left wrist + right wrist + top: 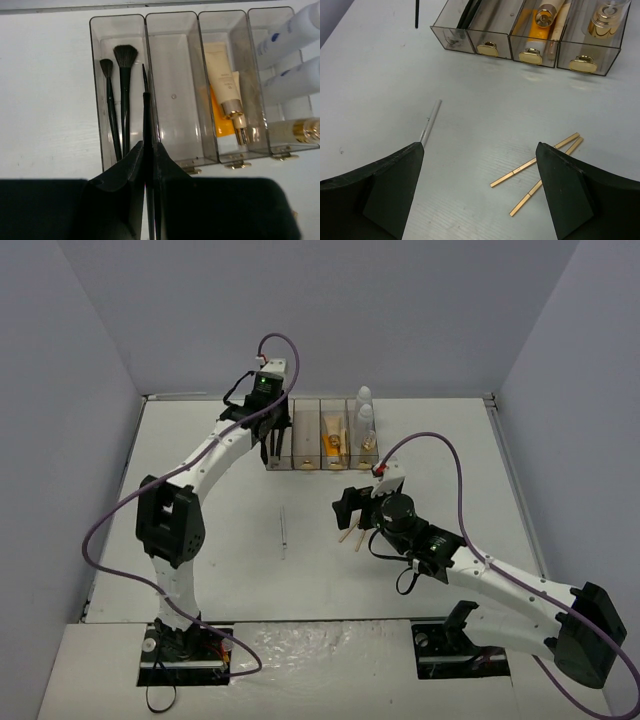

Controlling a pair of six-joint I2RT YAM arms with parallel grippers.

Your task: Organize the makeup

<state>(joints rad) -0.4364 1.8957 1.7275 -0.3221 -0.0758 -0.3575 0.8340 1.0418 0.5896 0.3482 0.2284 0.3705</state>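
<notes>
Plainly, left pincer (148, 148): was found closed tight on a thin black pencil (146, 105), which was held over the far-left compartment of the box (172, 125).
Pencil line: was seen close to the wall between the first and second compartments.
Already stowed: two brushes (124, 90) in the far-left compartment, tubes (222, 75) in the third, bottles (290, 35) in the far-right one.
Right pincer: (480, 147) was spread wide and empty above the counter (470, 90).
Loose makeup: two tan sticks (535, 162) lay just beside each other under the right pincer; a grey stick (431, 120) lay apart to their left.
Risk, left: if released here, the pencil could be caught on the dividing wall or dropped into the wrong compartment.
Risk, right: both sticks could be pinched together, or one could be knocked aside, since they lay flat and close.
</notes>
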